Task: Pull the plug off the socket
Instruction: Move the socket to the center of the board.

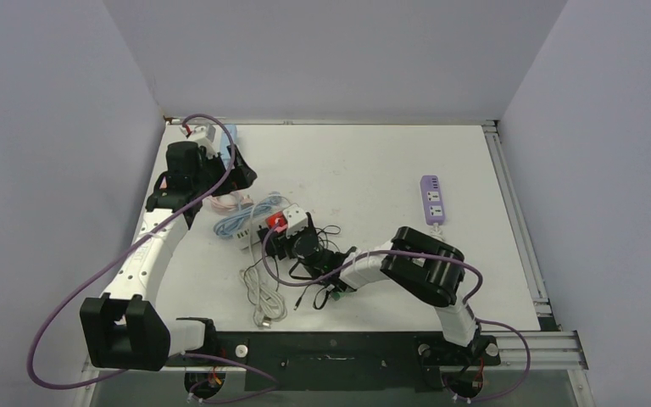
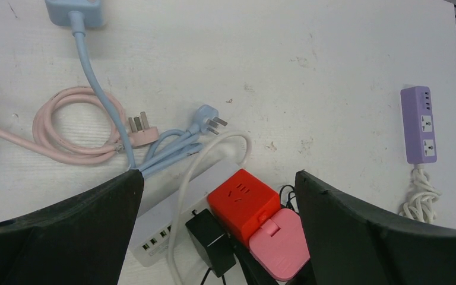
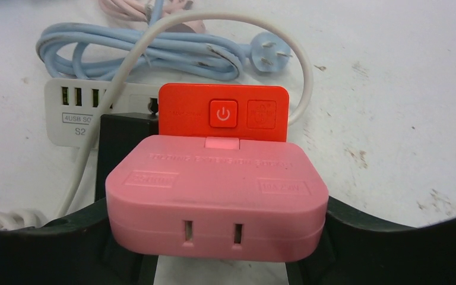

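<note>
Plug [image 1: 277,222], pink, sat mid-tabletop [image 1: 364,161] in the top view, seated in a red socket [image 1: 295,218] standing on a white strip [image 1: 242,237]. The right gripper [image 1: 292,246] met it from the near side, while the left gripper [image 1: 236,174] hung higher up, a little beyond it and to the left.

Left wrist view: that gripper stood wide and empty, looking down on the cluster, probably held off to give the right arm room. A purple strip [image 2: 418,124] lay apart at right.

Right wrist view: the fingers [image 3: 65,243] pressed both flanks of the plug, a hold judged suited to drawing it straight back off the socket. The strip read "4USB SO" and "S2", and the socket bore a power symbol. The plug's embossed lettering was illegible.
</note>
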You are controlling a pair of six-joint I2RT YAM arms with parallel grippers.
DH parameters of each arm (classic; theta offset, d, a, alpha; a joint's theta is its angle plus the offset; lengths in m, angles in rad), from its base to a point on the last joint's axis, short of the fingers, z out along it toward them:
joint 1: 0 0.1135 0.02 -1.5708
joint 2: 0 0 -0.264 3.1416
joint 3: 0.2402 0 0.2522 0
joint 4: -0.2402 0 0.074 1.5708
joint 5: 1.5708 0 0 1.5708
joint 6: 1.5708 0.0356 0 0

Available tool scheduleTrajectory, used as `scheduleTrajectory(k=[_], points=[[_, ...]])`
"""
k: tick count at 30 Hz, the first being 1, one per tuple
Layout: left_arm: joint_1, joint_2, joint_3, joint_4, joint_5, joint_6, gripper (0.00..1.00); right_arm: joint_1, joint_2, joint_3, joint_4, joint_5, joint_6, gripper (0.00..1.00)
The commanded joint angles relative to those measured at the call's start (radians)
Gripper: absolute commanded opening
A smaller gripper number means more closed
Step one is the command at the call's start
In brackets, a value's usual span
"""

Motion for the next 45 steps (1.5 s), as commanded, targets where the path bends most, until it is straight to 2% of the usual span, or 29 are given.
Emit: scheduleTrajectory(k=[1,8,16,18,22,24,26,37,45], points=[[-0.001,0.004,-0.001,0.055,0.021,-0.011,0.96,-0.007,-0.139,-0.079,0.003,0.071,-0.016,0.34],[-0.075,0.009,-0.001,0.054,0.024,-0.010,0.96,-0.036,-0.280,-0.228,-0.049,0.052,-0.001,0.34],[-0.204,0.071,0.010,0.032,0.027,0.004,0.96,-0.120,-0.370,-0.325,-0.055,-0.100,-0.013,0.38],[-0.221,0.094,0.012,0.029,0.037,0.003,0.96,-0.138,-0.380,-0.319,-0.073,-0.130,-0.020,0.47],[-0.229,0.155,0.012,0.039,0.086,-0.016,0.96,-0.167,-0.409,-0.300,-0.126,-0.156,-0.021,0.81],[-0.231,0.182,0.019,0.033,0.092,-0.016,0.96,-0.189,-0.437,-0.322,-0.102,-0.184,0.025,0.93],[-0.230,0.203,0.018,0.032,0.100,-0.016,0.96,-0.204,-0.471,-0.344,-0.087,-0.205,0.059,1.00],[-0.230,0.306,0.043,0.020,0.136,-0.022,0.96,-0.218,-0.680,-0.468,-0.063,-0.185,0.271,1.00],[-0.230,0.305,0.057,0.009,0.129,-0.021,0.97,-0.156,-0.761,-0.495,-0.127,-0.068,0.679,0.96]])
